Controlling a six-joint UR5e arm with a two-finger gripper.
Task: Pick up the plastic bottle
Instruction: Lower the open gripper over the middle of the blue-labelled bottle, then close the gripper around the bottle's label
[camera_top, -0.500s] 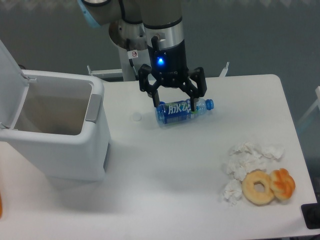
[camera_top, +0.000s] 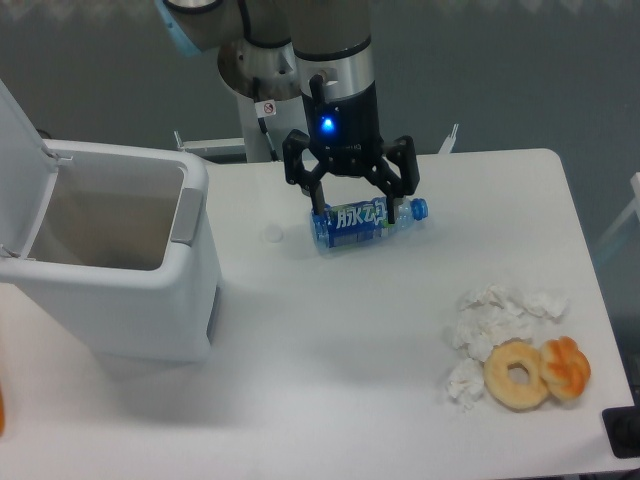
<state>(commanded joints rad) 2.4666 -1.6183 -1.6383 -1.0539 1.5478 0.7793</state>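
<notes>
Nearest, at the right front of the white table (camera_top: 330, 380): a tan ring-shaped doughnut (camera_top: 517, 374) touching an orange-brown pastry (camera_top: 566, 367), with crumpled white tissues (camera_top: 492, 322) just behind. At left, an open white plastic bin (camera_top: 110, 260). Farther back, near the table's middle: a small clear blue-tinted plastic bottle (camera_top: 365, 222) lying on its side, blue label with white characters facing up, blue cap pointing right. Directly over it, a black two-finger gripper (camera_top: 351, 205), jaws spread wide and well above the bottle's body, not closed on it.
</notes>
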